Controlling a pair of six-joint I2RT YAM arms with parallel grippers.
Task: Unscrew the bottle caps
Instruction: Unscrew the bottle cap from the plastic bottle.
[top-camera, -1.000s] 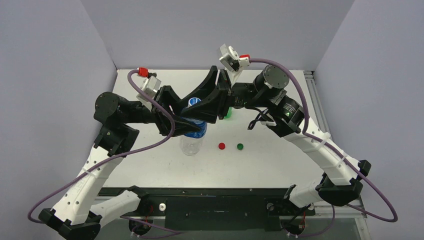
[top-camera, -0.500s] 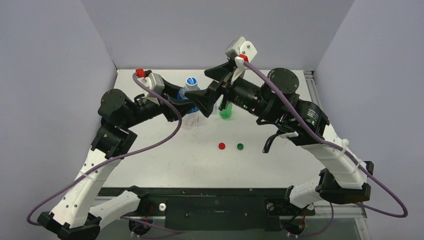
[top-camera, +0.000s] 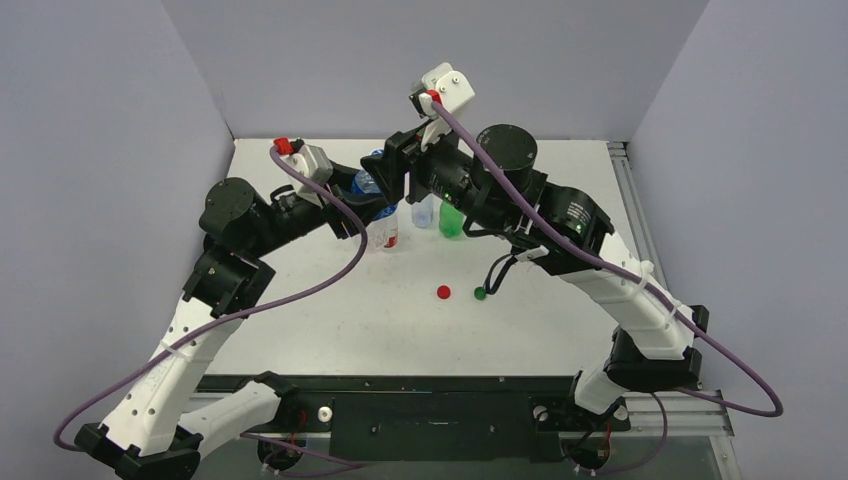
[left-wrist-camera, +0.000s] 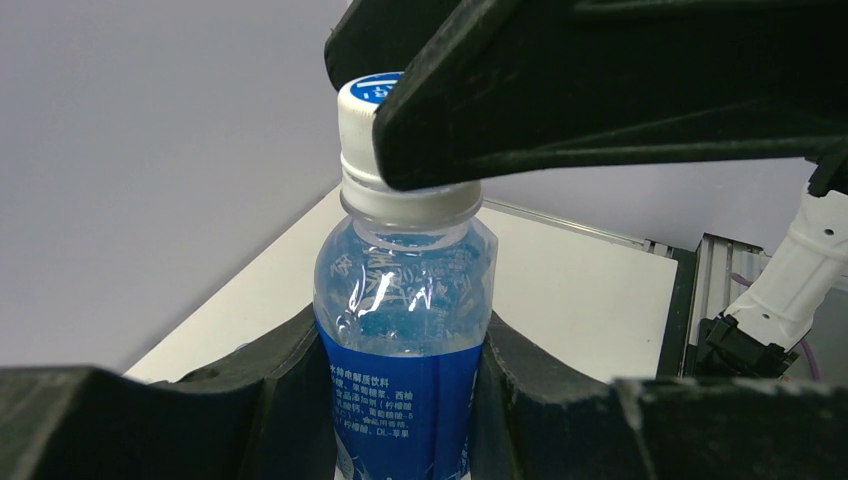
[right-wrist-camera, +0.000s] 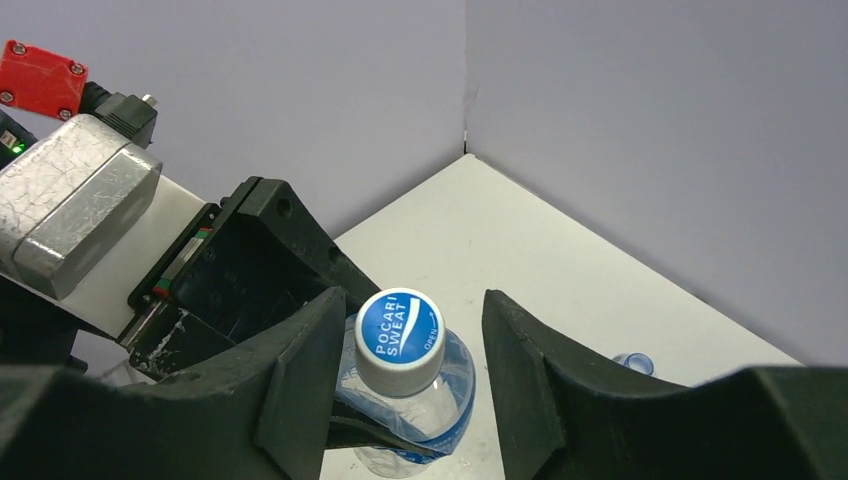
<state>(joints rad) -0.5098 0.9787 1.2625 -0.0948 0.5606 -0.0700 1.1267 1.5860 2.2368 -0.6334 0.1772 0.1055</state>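
Blue-label bottle stands upright mid-frame — long axis vertical, white cap pointing up — left fingers clamped on its body, right fingers apart astride the cap.

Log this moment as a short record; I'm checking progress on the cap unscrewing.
left fingers: shut on the blue-label bottle, mid-body
right fingers: open, straddling the white-blue cap, gap visible on one side
white-blue cap: seated on the bottle neck
loose on table: red cap, green cap
green bottle: upright behind the loose caps
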